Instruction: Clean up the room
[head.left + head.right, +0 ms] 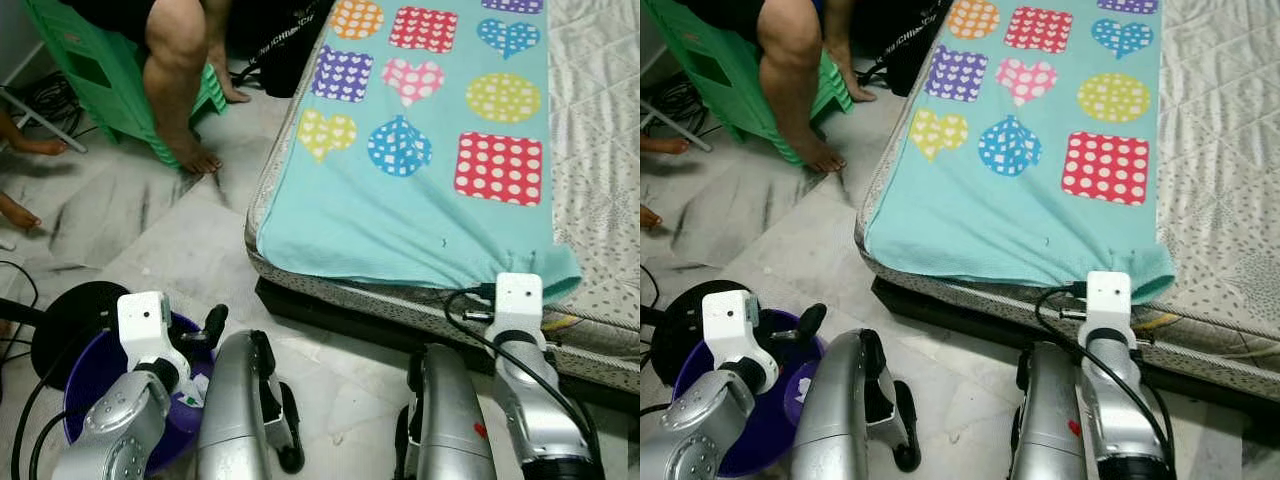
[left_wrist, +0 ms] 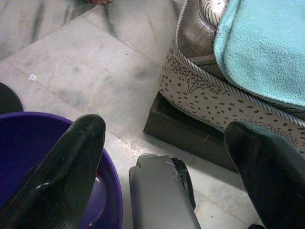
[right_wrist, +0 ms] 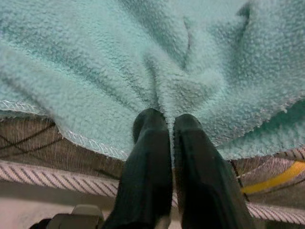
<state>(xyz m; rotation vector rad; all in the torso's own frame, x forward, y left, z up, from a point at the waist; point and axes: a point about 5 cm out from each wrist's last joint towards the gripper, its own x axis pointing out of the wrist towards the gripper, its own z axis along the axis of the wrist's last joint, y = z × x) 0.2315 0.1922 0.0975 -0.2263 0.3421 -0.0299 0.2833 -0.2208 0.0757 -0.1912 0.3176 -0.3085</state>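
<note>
at the mattress edge, right hand pinches the blanket, fingertips buried; left hand spread wide.

Turquoise blanket with dotted shapes spread on the bed; purple basin on the floor beside the left arm.

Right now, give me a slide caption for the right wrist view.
Right gripper pinching a fold of the turquoise fleece blanket at the mattress edge.
</note>
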